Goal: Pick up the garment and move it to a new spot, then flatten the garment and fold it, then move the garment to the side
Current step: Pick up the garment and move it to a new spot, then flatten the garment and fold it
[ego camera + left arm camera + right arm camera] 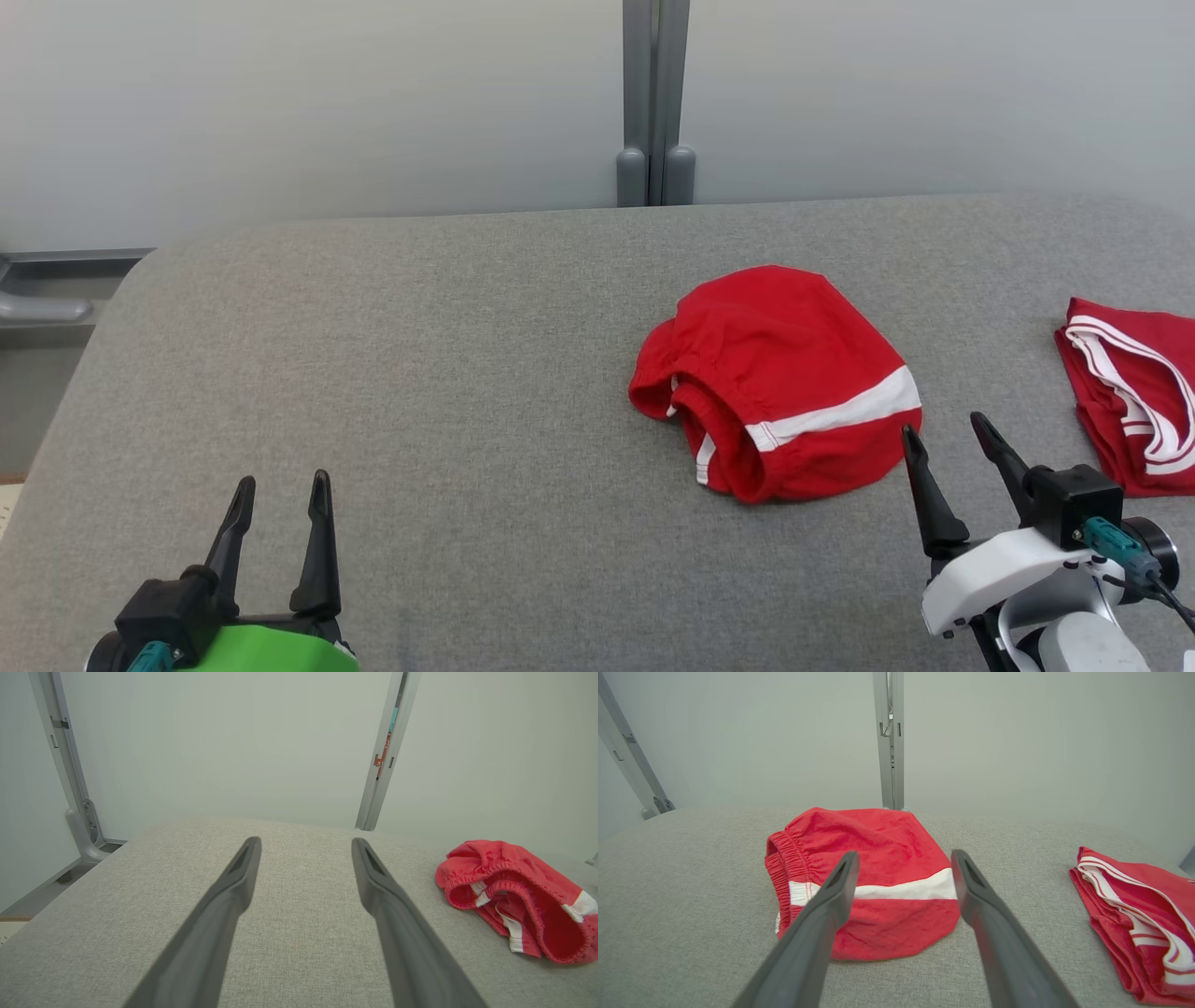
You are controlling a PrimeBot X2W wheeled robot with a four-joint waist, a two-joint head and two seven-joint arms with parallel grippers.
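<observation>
Head view showed my left gripper (282, 478) and right gripper (944, 425) spread and empty, pickup unstarted, so I judged the left must next pinch the garment (780, 373).

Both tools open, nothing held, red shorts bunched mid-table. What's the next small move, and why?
Probably ease the left tool right, toward the bunched red shorts. It stands open short of them, while the right tool stays still over the grey table, and the shorts are not yet picked up.
</observation>
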